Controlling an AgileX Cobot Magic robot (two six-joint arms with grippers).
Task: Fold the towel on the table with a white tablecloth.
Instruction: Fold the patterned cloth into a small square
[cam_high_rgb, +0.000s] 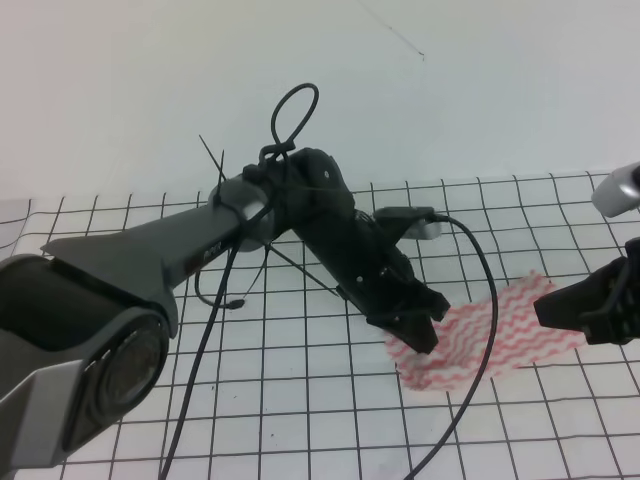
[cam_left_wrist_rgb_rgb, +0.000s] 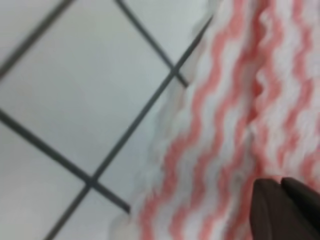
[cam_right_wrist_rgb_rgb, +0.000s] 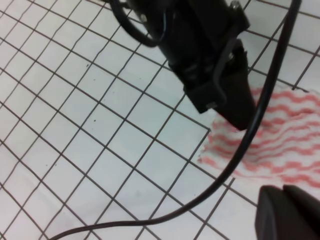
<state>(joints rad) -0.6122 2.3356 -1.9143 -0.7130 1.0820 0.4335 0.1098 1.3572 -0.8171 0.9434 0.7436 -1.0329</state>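
The towel, white with pink-red wavy stripes, lies rumpled on the white tablecloth at the right. My left gripper is down on the towel's left end with its jaws shut. In the left wrist view a crease in the towel runs to the closed fingertips. The right wrist view shows that gripper as a dark wedge on the towel. My right gripper hangs shut above the towel's right end, nothing seen between its fingers.
A black cable from the left arm loops across the towel and down to the table's front edge. The bulky left arm fills the left foreground. A pale wall rises behind the gridded table.
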